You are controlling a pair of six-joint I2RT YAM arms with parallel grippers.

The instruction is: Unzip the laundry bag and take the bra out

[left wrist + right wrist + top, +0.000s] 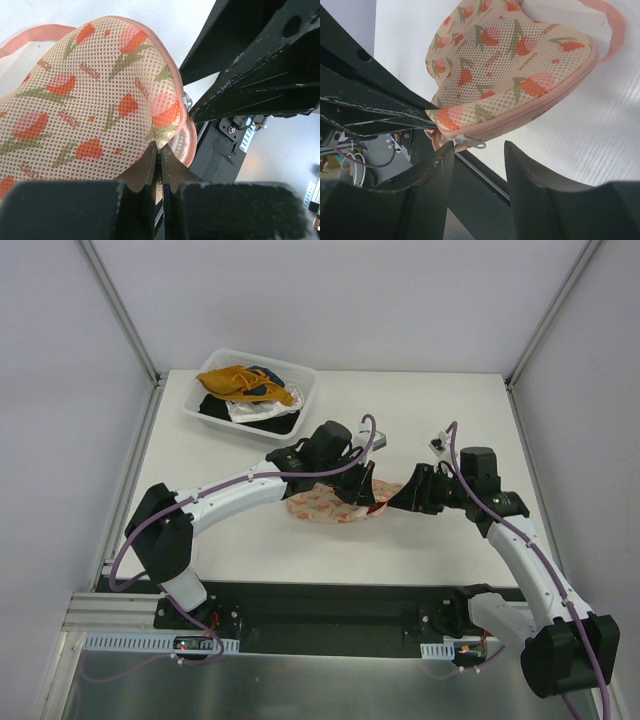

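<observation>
The laundry bag (322, 506), pale pink mesh with orange-red flower prints, lies mid-table between my two grippers. My left gripper (358, 490) is shut on a pinch of the bag's mesh near its rim; in the left wrist view the fingertips (160, 148) hold the bag (90, 100) lifted. My right gripper (397, 498) is open just right of the bag. In the right wrist view the bag (510, 70) hangs before my right gripper (479, 150), and its silver zipper pull (472, 144) lies between the open fingers, close to the left one. The zipper looks closed. The bra is hidden.
A clear plastic bin (300, 405) with mustard-yellow, white and black clothes stands at the back left. The bag's pink loop strap (612, 27) lies on the white table. Grey walls and metal posts enclose the table on three sides.
</observation>
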